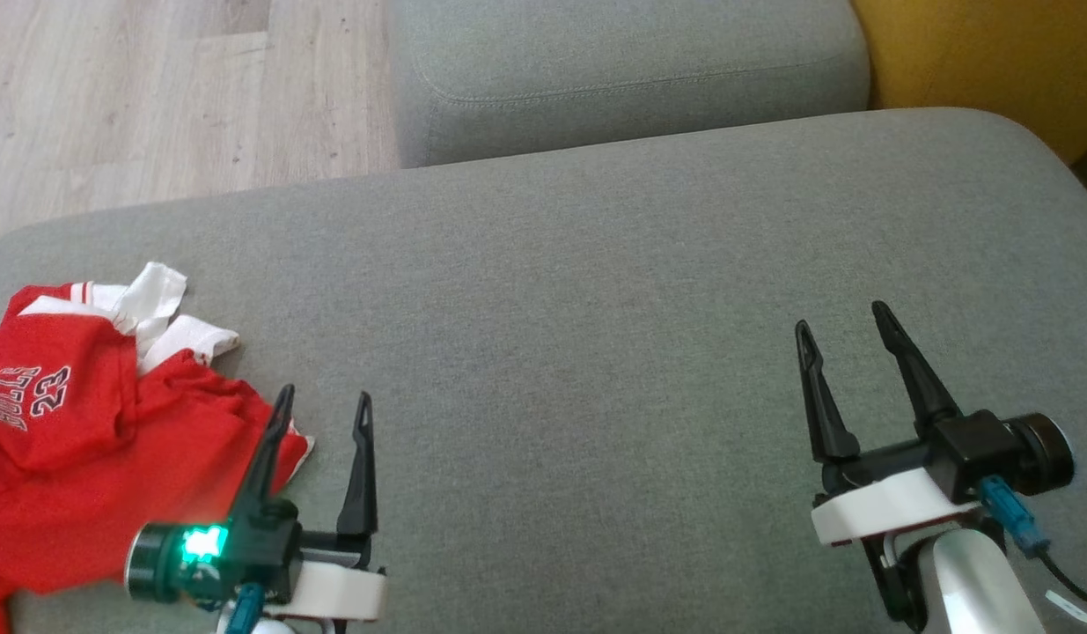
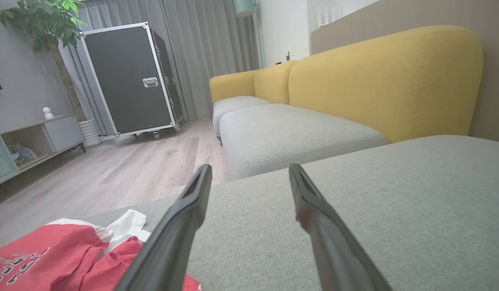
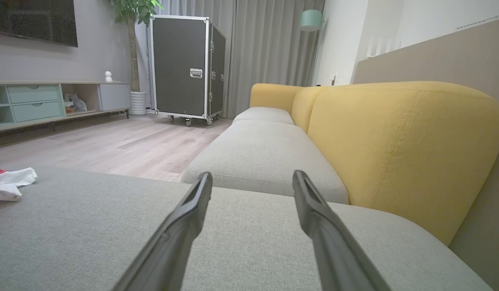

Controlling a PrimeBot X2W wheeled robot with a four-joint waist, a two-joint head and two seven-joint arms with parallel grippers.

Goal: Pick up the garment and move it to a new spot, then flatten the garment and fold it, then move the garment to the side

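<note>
While both tools stand with their fingers spread wide and nothing between them, neither one holds cloth. On the robot's left, the left gripper (image 1: pixel 325 394) hangs over the grey seat cushion (image 1: pixel 578 291) at the right-hand edge of the garment (image 1: pixel 85 440); in the head view its outer finger crosses the red hem, but whether it touches the cloth or sits just above it I cannot tell. Its inner finger lies over bare cushion. Well apart from it, the right gripper (image 1: pixel 840 317) hovers over bare grey fabric on the robot's right, fingers pointing away from the robot and leaning slightly left. The garment is a red jersey with white trim, crumpled in a heap at the left end of the cushion and cut off by the left and bottom edges of the head view. Its white parts lie at the far end, toward the wooden floor (image 1: pixel 156 88), with the red bulk running back toward the robot, so its visible length runs roughly near to far. Printed white letters and a "23" run sideways up that view. Being bunched and partly out of frame, its true long axis is unclear.
</note>
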